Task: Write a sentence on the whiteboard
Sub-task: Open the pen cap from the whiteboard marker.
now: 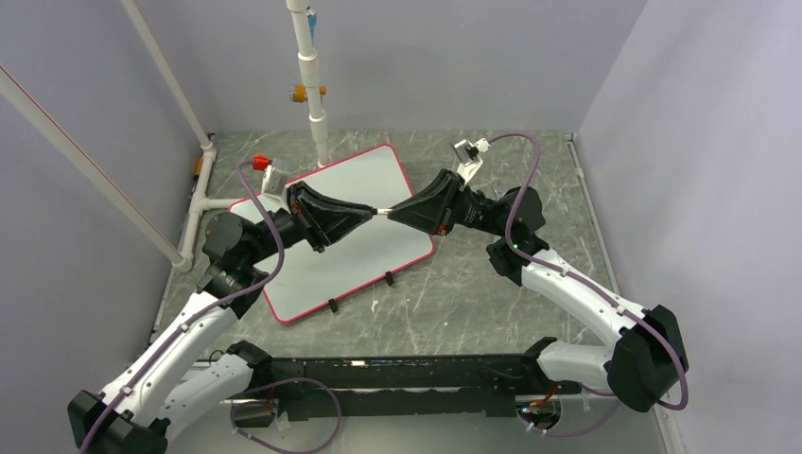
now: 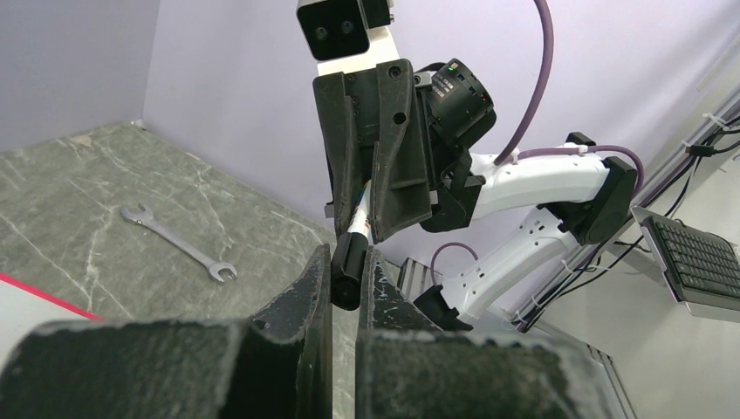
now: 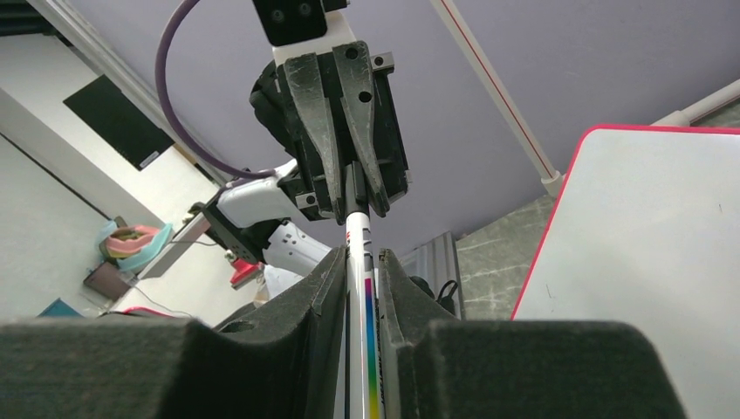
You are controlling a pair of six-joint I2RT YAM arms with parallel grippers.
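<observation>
The left pincer (image 1: 367, 213) clamps the black cap of a slim white marker pen (image 1: 381, 211); the right pincer (image 1: 394, 212) clamps its barrel. Both hover over the large white red-rimmed whiteboard (image 1: 364, 270), which lies flat on the grey marbled surface (image 1: 473, 303).

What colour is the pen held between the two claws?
White pen with a rainbow stripe along it; clearest in the right wrist view.

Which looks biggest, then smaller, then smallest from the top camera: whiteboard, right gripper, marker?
1. whiteboard, largest by far.
2. right gripper, next.
3. marker, smallest: only a short bit shows outside the jaws.
</observation>
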